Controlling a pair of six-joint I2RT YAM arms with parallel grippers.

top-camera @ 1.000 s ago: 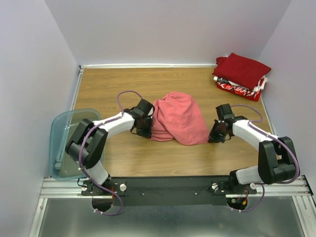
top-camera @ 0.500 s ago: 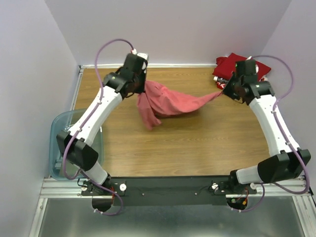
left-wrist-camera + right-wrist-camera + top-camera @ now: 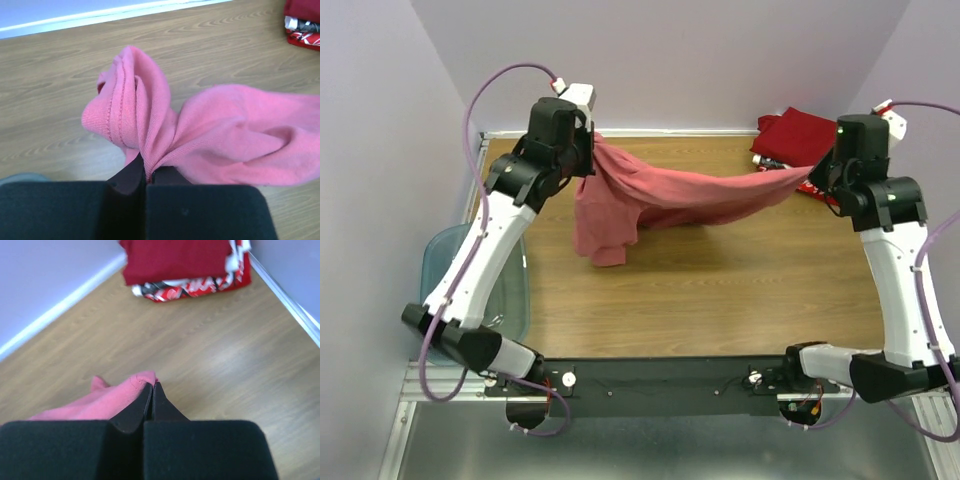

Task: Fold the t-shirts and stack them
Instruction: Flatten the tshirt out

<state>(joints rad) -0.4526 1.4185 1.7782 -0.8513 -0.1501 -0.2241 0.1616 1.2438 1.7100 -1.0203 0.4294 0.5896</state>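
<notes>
Wooden counter [image 3: 720,290] carrying work area. Salmon-pink shirt [image 3: 670,195] hanging stretched in air between both hands, spanning counter's far half; bulk drooping under left end, cannot tell whether lowest fold is touching wood. Blue-grey bin [image 3: 513,300] sitting at counter's near-left edge, left arm [image 3: 480,250] crossing over it. Dark red shirt [image 3: 175,257] lying folded in far-right corner atop red shirt with white print [image 3: 195,287], just behind right hand [image 3: 151,390]. Left hand [image 3: 148,175] clamping bunched pink cloth, fingers pressed together. Right hand pinching thin pink corner, closed on it.
</notes>
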